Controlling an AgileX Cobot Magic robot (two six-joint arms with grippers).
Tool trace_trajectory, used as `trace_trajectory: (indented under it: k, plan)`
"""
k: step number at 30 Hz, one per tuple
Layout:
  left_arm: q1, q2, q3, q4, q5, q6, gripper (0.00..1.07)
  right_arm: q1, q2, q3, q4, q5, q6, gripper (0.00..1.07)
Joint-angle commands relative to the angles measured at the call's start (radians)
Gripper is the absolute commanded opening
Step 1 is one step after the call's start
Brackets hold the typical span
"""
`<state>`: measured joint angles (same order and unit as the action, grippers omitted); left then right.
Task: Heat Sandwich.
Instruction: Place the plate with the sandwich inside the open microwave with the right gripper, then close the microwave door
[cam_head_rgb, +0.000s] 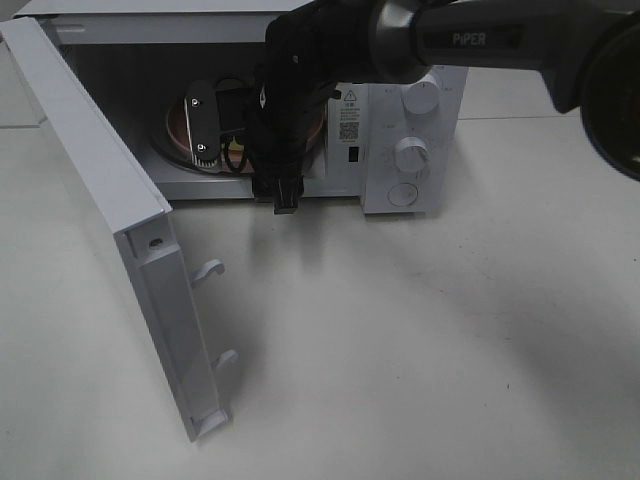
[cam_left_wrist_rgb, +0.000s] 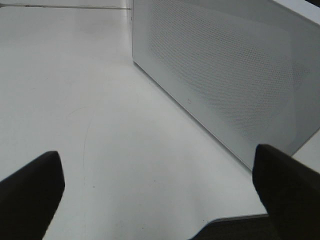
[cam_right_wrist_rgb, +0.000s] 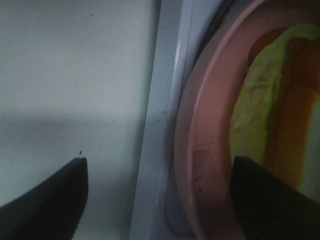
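The sandwich of white bread and yellow-green filling lies on the round pink plate inside the white microwave. Right fingers: wide, empty, at its mouth. Left fingers: wide, beside it. Loading looks done; next, retract and shut its door.

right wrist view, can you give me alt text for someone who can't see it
A sandwich with yellow-green filling and orange crust lies on a round pink plate, seen close up just beyond the microwave's front sill. The right arm's dark jaws stand wide apart, gripping nothing, above the white table and the plate's edge.
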<state>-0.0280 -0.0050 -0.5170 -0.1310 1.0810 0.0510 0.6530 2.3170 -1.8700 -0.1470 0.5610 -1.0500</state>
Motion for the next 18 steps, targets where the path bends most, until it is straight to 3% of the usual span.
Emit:
trace_trajectory:
  k: [1, 10, 18]
  plan:
    - [0.004, -0.017, 0.003, 0.005, -0.013, 0.000, 0.97, 0.002, -0.058, 0.078, 0.001, -0.058, 0.011, 0.77]
    - [0.004, -0.017, 0.003, 0.005, -0.013, 0.000, 0.97, 0.002, -0.202, 0.318, -0.003, -0.180, 0.012, 0.76]
    - [0.004, -0.017, 0.003, 0.005, -0.013, 0.000, 0.97, 0.002, -0.287, 0.449, -0.003, -0.230, 0.012, 0.76]
